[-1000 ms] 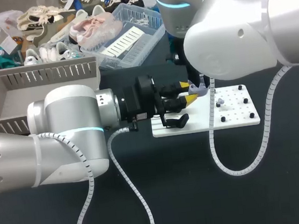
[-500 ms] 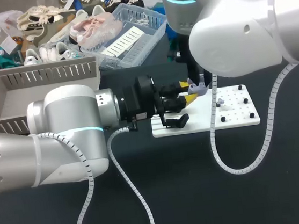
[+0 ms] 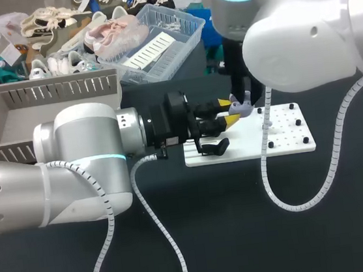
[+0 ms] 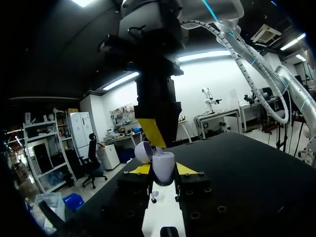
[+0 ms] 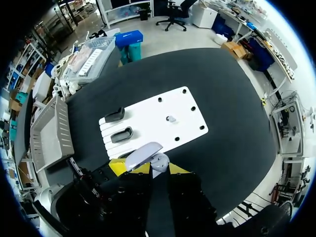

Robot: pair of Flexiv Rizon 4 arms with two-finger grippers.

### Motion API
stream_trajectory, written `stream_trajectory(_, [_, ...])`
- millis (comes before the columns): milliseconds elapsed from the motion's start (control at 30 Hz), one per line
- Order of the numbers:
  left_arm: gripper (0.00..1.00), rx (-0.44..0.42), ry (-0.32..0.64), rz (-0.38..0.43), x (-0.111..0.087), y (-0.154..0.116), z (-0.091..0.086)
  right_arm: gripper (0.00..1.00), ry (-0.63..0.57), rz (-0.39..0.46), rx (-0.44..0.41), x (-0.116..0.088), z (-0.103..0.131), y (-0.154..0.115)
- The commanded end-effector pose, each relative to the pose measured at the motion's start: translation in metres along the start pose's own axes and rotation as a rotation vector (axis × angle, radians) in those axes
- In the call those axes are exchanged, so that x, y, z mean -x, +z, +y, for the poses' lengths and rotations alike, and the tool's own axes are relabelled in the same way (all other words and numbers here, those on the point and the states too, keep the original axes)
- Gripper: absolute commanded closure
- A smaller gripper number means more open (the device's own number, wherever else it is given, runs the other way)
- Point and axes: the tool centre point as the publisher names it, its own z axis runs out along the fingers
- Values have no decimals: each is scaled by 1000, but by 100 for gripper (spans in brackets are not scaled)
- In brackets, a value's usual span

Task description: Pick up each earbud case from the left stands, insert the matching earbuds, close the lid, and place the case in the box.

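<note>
A lilac earbud case (image 4: 163, 167) with its lid (image 4: 143, 150) swung open is clamped between the yellow tips of my left gripper (image 4: 163, 170), held above the white board (image 3: 287, 145). In the head view the left gripper (image 3: 229, 113) and the case (image 3: 241, 108) are above the board's left part. My right gripper (image 4: 153, 134) comes down from above, its tip at the case's open mouth. In the right wrist view the right gripper (image 5: 153, 169) is directly over the open case (image 5: 159, 161). One small earbud (image 5: 170, 118) lies on the board. Whether the right gripper holds anything is hidden.
Two black stands (image 5: 114, 114) (image 5: 122, 134) sit on the board's left part, and small black pegs dot its right part. A grey slotted box (image 3: 9, 123) stands at the left rear. A clear basket (image 3: 179, 28) is behind it. My right arm's bulky elbow (image 3: 301, 37) hangs over the board.
My right arm's elbow has drifted to the right in the head view. The left arm and the case have stayed where they were.
</note>
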Motion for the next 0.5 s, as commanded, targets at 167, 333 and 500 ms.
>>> stream_trajectory(167, [100, 6, 1, -1, 0, 1, -1, 100, -1, -7, 9, 0, -2, -2])
stream_trajectory(333, [100, 6, 1, -1, 0, 1, -1, 100, 5, -5, 18, 0, -3, -3])
stream_trajectory(500, [100, 6, 1, -1, 0, 1, -1, 100, 10, 1, 26, -1, -4, -2])
